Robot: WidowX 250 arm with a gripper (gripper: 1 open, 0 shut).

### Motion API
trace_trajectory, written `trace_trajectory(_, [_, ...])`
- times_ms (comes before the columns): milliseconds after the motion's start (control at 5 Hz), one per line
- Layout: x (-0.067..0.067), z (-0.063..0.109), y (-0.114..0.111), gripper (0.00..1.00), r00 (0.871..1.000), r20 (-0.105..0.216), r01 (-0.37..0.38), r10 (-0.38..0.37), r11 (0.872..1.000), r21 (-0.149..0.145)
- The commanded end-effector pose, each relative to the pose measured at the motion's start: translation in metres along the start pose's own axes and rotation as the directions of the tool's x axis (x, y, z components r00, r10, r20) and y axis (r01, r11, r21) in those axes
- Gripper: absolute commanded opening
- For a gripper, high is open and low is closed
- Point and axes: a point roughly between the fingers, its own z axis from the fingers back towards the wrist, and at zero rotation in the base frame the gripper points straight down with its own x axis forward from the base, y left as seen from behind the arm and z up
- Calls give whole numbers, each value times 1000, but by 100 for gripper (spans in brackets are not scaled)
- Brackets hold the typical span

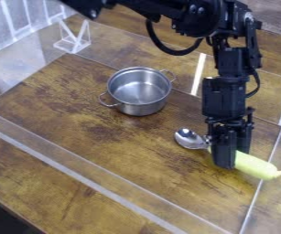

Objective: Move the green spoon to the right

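Observation:
The green spoon (261, 166) lies on the wooden table near its right edge, silver bowl (189, 139) pointing left and yellow-green handle pointing right and toward the front. My gripper (232, 155) comes straight down on the spoon's middle, where handle meets bowl. Its dark fingers (224, 146) are closed around the handle there and hide that part. The spoon seems to rest on the table or just above it.
A round steel pot (137, 104) with two handles stands left of the spoon at mid table. Clear acrylic walls (267, 196) border the table on the right and front. A clear stand (71, 37) sits at the back left, and a white strip (200, 73) lies behind the arm.

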Motion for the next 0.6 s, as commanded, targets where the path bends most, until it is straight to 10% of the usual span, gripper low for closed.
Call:
trace_trajectory(0, [-7, 14, -3, 0, 997, 17, 81, -81, 997, -12])
trace_trajectory(400, [-9, 34, 0, 0, 999, -14, 51, -51, 999, -7])
